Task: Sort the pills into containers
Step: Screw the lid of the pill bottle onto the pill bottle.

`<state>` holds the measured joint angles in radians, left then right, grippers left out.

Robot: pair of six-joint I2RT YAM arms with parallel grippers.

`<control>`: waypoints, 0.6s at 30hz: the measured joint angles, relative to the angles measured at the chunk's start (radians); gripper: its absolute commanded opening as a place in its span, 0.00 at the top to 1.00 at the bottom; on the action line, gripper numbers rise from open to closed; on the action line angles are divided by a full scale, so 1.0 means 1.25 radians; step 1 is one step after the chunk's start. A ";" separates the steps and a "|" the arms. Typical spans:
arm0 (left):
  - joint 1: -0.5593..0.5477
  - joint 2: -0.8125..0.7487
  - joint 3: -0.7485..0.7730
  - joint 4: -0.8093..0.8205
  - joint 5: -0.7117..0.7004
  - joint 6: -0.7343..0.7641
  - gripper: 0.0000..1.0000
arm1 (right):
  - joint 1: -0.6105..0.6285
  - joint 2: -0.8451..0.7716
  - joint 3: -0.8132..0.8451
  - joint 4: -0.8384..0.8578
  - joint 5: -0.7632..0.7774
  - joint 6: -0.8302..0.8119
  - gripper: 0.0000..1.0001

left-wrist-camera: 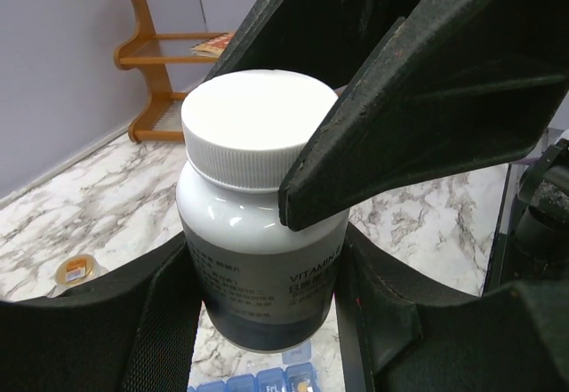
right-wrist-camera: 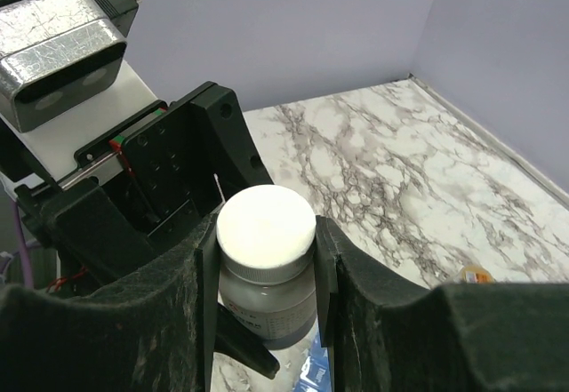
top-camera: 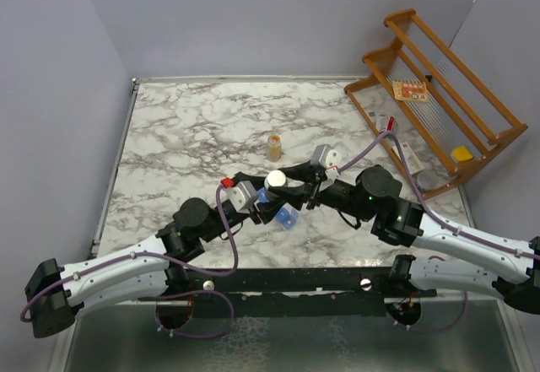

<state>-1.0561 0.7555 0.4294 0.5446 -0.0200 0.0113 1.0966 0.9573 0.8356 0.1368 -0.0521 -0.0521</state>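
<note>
Early stage, nothing sorted as far as I can see. Your left pincer (left-wrist-camera: pixel 267 312) is closed partway on the body of the white-capped bottle (left-wrist-camera: pixel 240 223), holding it upright and clear of the table (top-camera: pixel 186 127). Your right pincer (right-wrist-camera: pixel 267 263) comes in from the opposite side, with its fingers clamped either side of the cap (right-wrist-camera: pixel 267 223). The cap is on and looks fully seated.

The containers (top-camera: pixel 287 217) lie on the table directly under the bottle, mostly hidden by both arms. The left wrist view shows only a sliver of the blue strip. One compartment there may hold something tan, but it's too small to call, so I can't confirm any pills are in.

My read: you're on the uncapping step. Left to do: get the cap off, pour or pick out pills, and distribute them across the compartments. The amber bottle (top-camera: pixel 274 146) stands farther back on the table, apart from both pincers and likely next.
</note>
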 measured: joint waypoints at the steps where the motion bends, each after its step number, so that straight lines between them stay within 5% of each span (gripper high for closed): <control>1: 0.000 -0.003 -0.001 -0.001 0.000 0.000 0.79 | 0.002 0.000 0.000 0.001 0.004 0.002 0.99; 18: 0.001 -0.097 -0.057 -0.042 -0.062 -0.005 0.76 | 0.017 0.047 -0.005 0.050 0.073 0.040 0.99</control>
<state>-1.0550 0.6346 0.3584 0.4915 -0.0971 0.0055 1.1183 1.0164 0.8299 0.1993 0.0387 -0.0021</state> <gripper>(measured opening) 0.541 0.394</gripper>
